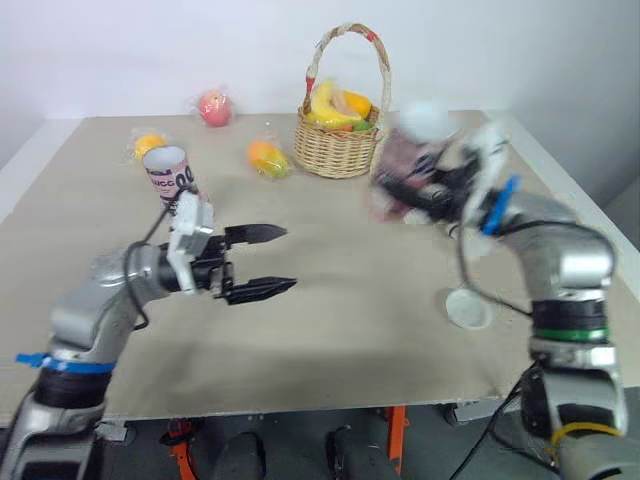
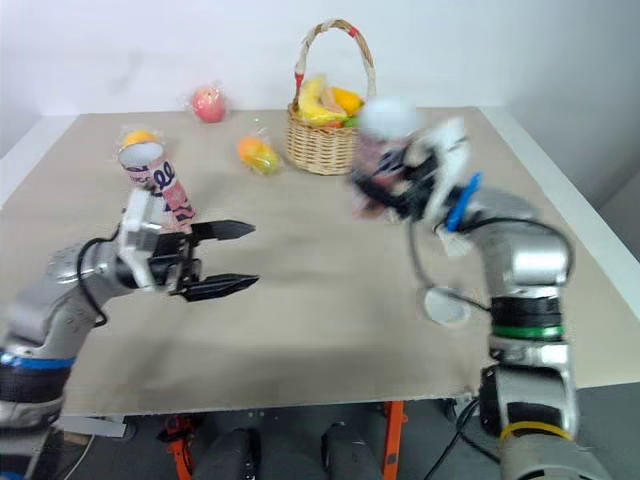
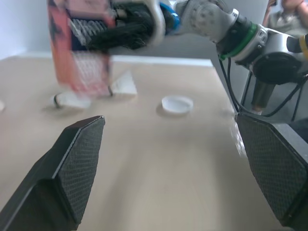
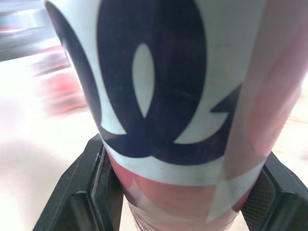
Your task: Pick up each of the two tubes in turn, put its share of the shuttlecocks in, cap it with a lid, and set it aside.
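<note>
Since the pink-and-white printed cardboard tube (image 1: 400,160) is clamped around its body in the right gripper (image 4: 178,202), held up over the beige table (image 1: 350,340) near the woven wicker fruit basket (image 1: 338,150), I'd guess that's the right hold: light, slick, crushable if squeezed. The left gripper (image 1: 288,259) hangs wide open, empty; the second matching tube (image 1: 170,175) stands far left.

Plain white wall (image 1: 150,50) behind, beige-topped table (image 1: 350,340) with white edging — dark grey floor (image 1: 430,440) beneath, even light
</note>
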`<state>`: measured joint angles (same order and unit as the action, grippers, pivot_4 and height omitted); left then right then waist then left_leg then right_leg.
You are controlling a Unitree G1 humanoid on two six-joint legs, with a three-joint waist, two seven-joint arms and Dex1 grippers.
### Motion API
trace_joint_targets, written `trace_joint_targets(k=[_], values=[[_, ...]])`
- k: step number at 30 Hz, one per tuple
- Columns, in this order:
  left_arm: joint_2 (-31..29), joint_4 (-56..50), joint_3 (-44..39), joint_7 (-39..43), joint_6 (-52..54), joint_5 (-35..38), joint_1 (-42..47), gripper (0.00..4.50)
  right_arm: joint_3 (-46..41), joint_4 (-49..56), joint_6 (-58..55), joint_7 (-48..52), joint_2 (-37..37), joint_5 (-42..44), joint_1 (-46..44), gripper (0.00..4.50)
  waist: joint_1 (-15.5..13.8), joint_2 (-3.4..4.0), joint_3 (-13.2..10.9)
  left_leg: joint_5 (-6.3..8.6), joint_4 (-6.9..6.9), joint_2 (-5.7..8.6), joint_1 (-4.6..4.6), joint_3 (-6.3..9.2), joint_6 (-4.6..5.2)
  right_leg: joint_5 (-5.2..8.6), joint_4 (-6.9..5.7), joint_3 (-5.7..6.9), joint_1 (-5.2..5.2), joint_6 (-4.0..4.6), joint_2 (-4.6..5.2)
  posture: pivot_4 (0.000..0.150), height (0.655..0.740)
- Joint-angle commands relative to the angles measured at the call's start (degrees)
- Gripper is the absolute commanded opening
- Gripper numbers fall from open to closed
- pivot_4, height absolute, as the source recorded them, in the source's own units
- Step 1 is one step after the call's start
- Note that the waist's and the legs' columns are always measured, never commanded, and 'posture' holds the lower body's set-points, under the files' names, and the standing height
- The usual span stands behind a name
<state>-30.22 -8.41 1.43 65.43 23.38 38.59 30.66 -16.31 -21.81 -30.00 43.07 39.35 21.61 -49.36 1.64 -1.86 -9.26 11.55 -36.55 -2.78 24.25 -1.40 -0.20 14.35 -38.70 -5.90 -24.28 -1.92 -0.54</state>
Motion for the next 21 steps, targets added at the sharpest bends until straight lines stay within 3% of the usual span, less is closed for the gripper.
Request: trace_joint_targets(k=[1,4,8,17,21], values=[[3.5,3.5,2.5,0.0,-2.8,-2.8,3.7,4.50,-6.1,-13.6,6.5,-11.5,5.7,-4.1,-2.9,3.04,-0.1,0.00,0.0,0.02,0.03,0.01,-0.01,-0.05,0.02,0.03,0.03,-0.08,0.00,0.01,0.00,0.150,0.7400],[7.3,7.0,3.8,0.3,-4.1,-4.0,6.0,4.50,-7.5,-25.3,11.1,-17.3,8.9,-6.5,-3.7,3.04,0.3,0.03,0.0,0.08,0.13,0.02,-0.02,-0.16,0.14,0.06,0.19,-0.30,-0.02,-0.01,-0.03,0.150,0.7400],[10.6,10.5,4.8,-0.2,-5.8,-6.4,7.9,4.50,-7.6,-32.4,15.0,-18.9,8.3,-7.0,-2.9,3.04,1.6,0.24,0.0,0.16,0.22,0.04,-0.05,-0.29,0.26,0.06,0.31,-0.52,-0.02,-0.03,-0.03,0.150,0.7400],[14.7,11.4,5.3,-1.2,-6.4,-7.6,8.3,4.50,-8.7,-40.7,18.5,-20.3,6.9,-6.0,0.6,3.04,1.6,0.35,0.0,0.15,0.08,0.09,-0.08,-0.26,0.25,-0.02,0.30,-0.51,0.09,-0.20,0.00,0.150,0.7400],[14.2,10.3,4.9,-1.6,-5.9,-7.3,7.3,4.50,-8.7,-40.5,18.7,-18.5,6.3,-5.4,2.2,4.44,1.6,0.35,0.0,0.15,0.00,0.12,-0.14,-0.17,0.25,-0.08,0.49,-0.50,0.37,-0.31,-0.01,0.150,0.7400]])
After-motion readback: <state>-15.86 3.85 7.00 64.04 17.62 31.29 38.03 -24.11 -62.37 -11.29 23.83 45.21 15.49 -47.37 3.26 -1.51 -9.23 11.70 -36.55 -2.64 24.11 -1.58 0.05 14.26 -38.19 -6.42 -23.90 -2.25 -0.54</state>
